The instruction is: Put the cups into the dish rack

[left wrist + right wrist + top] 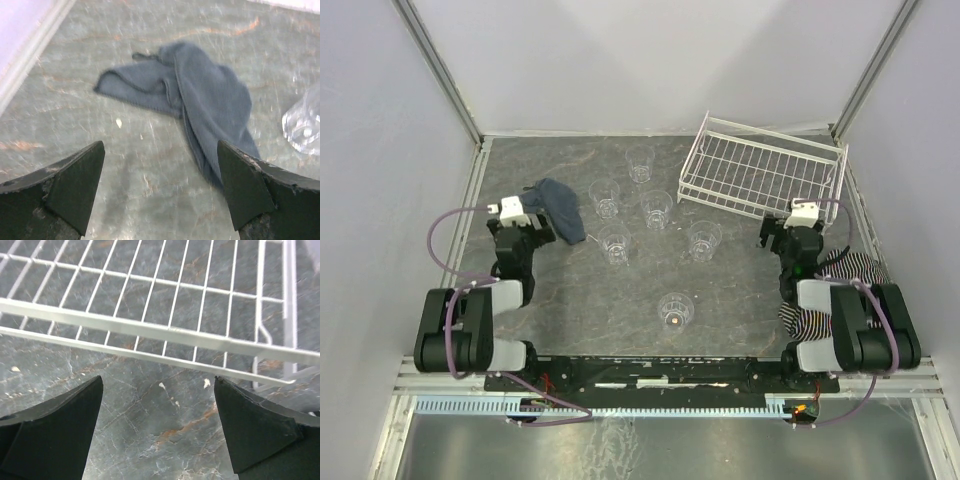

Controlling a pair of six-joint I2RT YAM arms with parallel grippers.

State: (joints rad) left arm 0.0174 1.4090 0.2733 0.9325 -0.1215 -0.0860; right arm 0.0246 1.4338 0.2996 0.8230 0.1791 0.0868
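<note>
Several clear ribbed cups stand on the dark marbled table: one at the back (640, 163), others in a loose group (605, 198) (657, 209) (615, 244) (704, 240), and one nearest the arms (676, 311). The white wire dish rack (760, 170) sits at the back right with nothing in it. My left gripper (520, 213) is open over bare table, beside the dark blue cloth; a cup's edge (304, 125) shows at its right. My right gripper (800, 215) is open just short of the dish rack's near rail (150, 332), nothing between its fingers.
A crumpled dark blue cloth (558, 208) (200, 100) lies by the left gripper. A black-and-white striped cloth (845, 275) lies under the right arm. Enclosure walls and a metal frame (470, 200) bound the table on three sides.
</note>
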